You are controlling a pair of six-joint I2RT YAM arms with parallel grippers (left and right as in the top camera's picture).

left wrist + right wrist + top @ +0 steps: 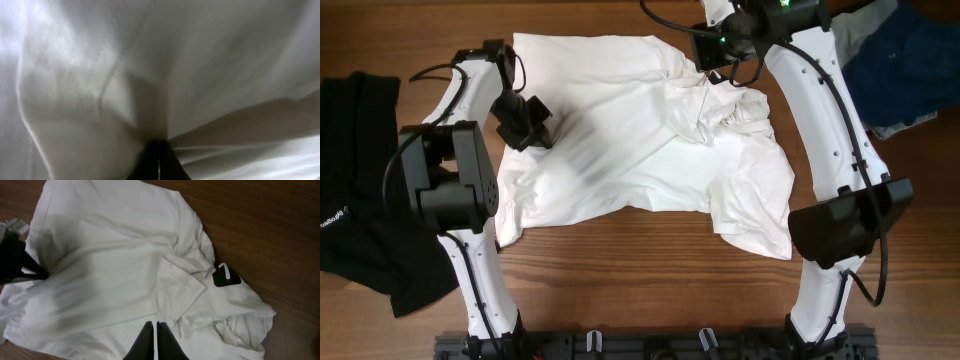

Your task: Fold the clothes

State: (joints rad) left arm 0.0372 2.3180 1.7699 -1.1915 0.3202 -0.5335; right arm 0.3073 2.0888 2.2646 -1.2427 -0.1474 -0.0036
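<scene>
On the wooden counter (620,260) a large white T-shirt (640,130) lies spread out and rumpled, with its far right side bunched into loose folds and one short sleeve reaching toward the near right. At the shirt's left part sits the left end effector (525,122), clenched. Seen from its own wrist, white cloth fills the view and the creases run together at the closed fingertips (150,165), so it is pinching a fold of the shirt. Over the shirt's far right edge hangs the right end effector (155,341), its fingers pressed together with nothing visible between them. A small black patch (226,275) with a white mark shows on the shirt beside the bunched folds. A black garment (360,200) lies at the counter's left edge, apart from the shirt. A dark blue garment (905,70) lies at the far right corner, with pale grey-blue cloth (865,35) touching it.
</scene>
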